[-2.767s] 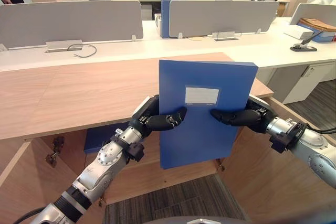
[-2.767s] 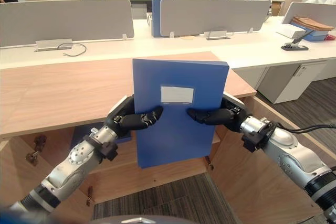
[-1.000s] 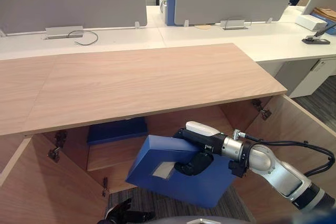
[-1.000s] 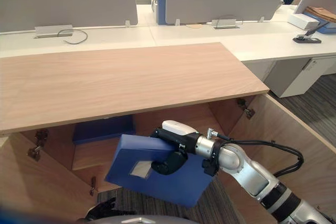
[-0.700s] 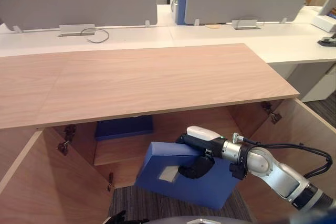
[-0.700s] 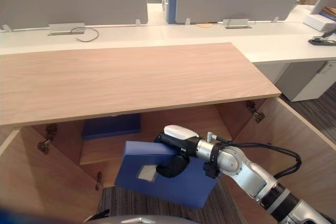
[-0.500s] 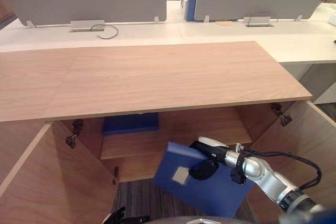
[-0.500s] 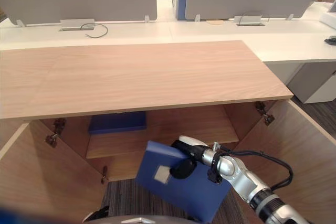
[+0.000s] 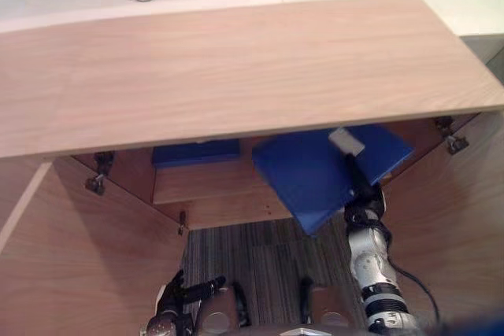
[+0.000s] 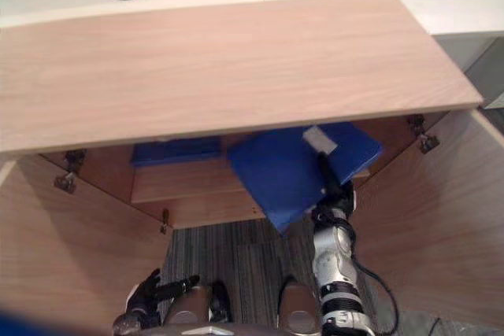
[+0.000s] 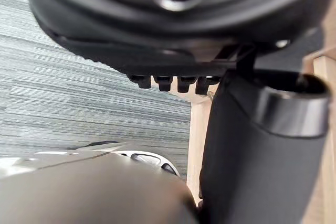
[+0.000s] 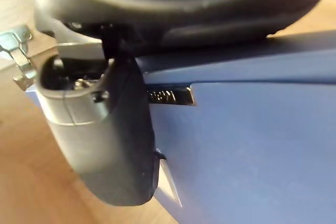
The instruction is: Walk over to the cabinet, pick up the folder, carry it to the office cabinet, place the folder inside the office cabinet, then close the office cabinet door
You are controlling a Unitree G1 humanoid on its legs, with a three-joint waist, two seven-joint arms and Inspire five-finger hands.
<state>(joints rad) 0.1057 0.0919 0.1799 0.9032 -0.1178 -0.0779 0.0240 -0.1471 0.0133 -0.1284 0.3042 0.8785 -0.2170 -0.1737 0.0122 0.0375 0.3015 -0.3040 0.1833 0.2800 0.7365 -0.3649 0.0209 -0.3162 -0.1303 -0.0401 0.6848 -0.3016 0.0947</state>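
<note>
Down at the lower left of the frame, the left hand (image 9: 183, 295) hangs over the carpet (image 9: 252, 249) with its fingers loosely spread, holding nothing. Above it, a second blue folder (image 9: 197, 153) lies flat on the shelf (image 9: 220, 186) inside the open office cabinet (image 9: 79, 249). Right of centre, the folder (image 9: 315, 171) tilts with its far end under the wooden surface (image 9: 236, 60), and the right hand (image 9: 356, 181) pinches its edge, thumb on top.
</note>
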